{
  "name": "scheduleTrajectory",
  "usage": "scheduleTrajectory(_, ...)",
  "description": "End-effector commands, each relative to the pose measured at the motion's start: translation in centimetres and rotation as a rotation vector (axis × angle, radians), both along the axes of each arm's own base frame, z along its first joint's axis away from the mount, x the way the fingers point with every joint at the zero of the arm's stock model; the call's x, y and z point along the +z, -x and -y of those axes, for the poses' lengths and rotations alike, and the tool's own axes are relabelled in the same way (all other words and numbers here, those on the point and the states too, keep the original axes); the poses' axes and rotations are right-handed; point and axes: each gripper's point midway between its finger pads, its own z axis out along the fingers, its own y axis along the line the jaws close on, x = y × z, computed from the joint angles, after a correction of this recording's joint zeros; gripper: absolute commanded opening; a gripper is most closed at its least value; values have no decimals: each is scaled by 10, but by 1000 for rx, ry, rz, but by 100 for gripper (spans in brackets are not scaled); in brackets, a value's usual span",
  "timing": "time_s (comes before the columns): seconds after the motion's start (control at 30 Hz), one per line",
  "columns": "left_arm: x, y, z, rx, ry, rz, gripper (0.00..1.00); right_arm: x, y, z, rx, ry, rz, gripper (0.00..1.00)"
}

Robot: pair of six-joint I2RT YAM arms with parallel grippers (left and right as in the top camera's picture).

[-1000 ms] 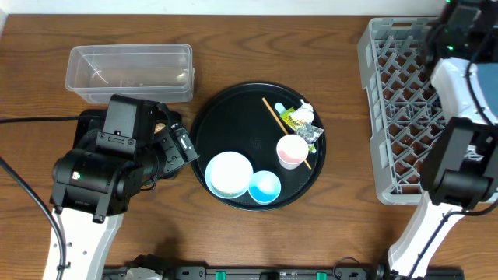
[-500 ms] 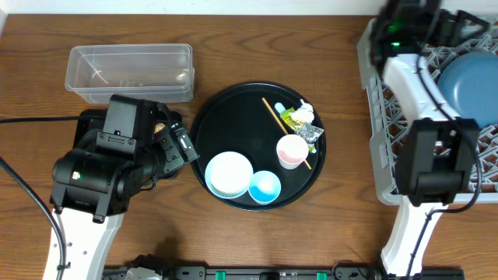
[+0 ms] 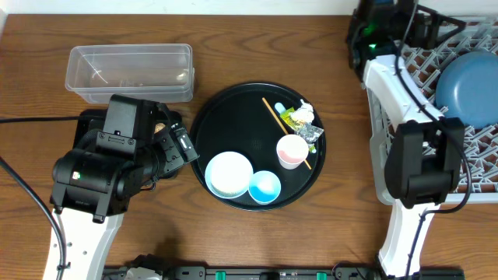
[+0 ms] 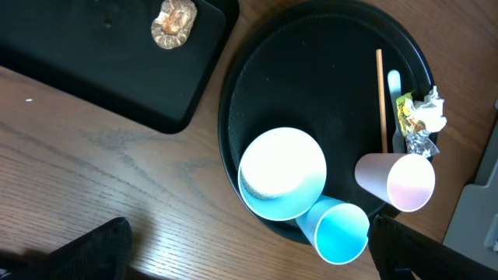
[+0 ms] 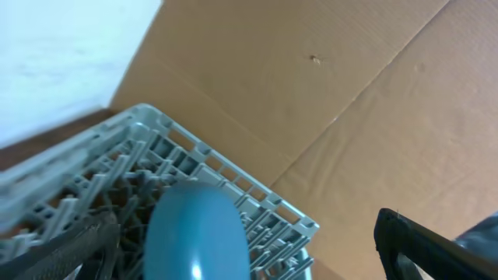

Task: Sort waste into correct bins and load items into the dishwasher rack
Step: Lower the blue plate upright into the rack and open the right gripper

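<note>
- The dishwasher rack (image 3: 476, 159) fills the right side of the table and holds one item so far
- The round black tray (image 3: 233, 117) sits mid-table and carries most of what is left to sort
- The dark blue plate (image 3: 469, 85) stands among the rack's pegs, so I judge that step done
- The clear tub (image 3: 131, 71) lies at the far left; whether anything is in it I cannot tell
- The shallow black tray (image 4: 101, 62) lies just beside the round tray, mostly hidden under the left arm from overhead
- The right gripper (image 5: 249, 257) is above the rack's far corner, fingers spread wide and empty, apart from the plate
- The left gripper (image 4: 249, 233) hovers over the table near the round tray, fingers wide apart, gripping nothing
- The white bowl (image 3: 229, 173) sits at the round tray's near edge, not yet racked
- The light blue bowl (image 3: 264, 187) touches the white bowl, also waiting
- The pink cup (image 3: 292, 150) stands upright, close to the wrappers
- The foil wrappers (image 3: 299, 118) are bunched at the tray's right side, unbinned
- The stick (image 3: 276, 115) lies beside the wrappers, its near end running under the cup
- The brownish food lump (image 4: 174, 19) is alone in the shallow black tray, so sorted
- The tissue wad (image 3: 305, 107) sits against the wrappers; loose rice I cannot make out
- Overall, an early stage: one dish and one scrap placed, three dishes, the stick and the paper waste to go
</note>
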Motion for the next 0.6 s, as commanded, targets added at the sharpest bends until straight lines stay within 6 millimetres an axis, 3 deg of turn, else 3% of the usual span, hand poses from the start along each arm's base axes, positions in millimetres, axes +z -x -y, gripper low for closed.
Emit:
scheduleTrajectory(0.0, 3, -1, -3, 10, -9, 9, 98, 17, 4, -20, 32, -21, 126, 99)
scheduleTrajectory(0.07, 3, -1, -3, 10, -9, 9, 98, 17, 3, -25, 40, -28, 163, 98)
scheduleTrajectory(0.17, 3, -1, -3, 11, -9, 9, 98, 17, 1, -29, 58, -51, 274, 88)
scheduleTrajectory(0.23, 3, -1, -3, 11, -9, 9, 98, 15, -9, -32, 118, -83, 356, 62)
scheduleTrajectory(0.3, 3, -1, -3, 10, -9, 9, 98, 14, -15, -34, 151, -99, 387, 61)
scheduleTrajectory(0.33, 3, -1, -3, 11, -8, 9, 98, 13, -16, -35, 158, -100, 378, 88)
scheduleTrajectory(0.37, 3, -1, -3, 11, -9, 9, 98, 12, -19, -37, 180, -105, 364, 99)
scheduleTrajectory(0.47, 3, -1, -3, 11, -8, 9, 98, 2, -28, -42, 248, -131, 313, 99)
scheduleTrajectory(0.57, 3, -1, -3, 11, -9, 9, 98, -28, -49, -66, 455, -290, 209, 99)
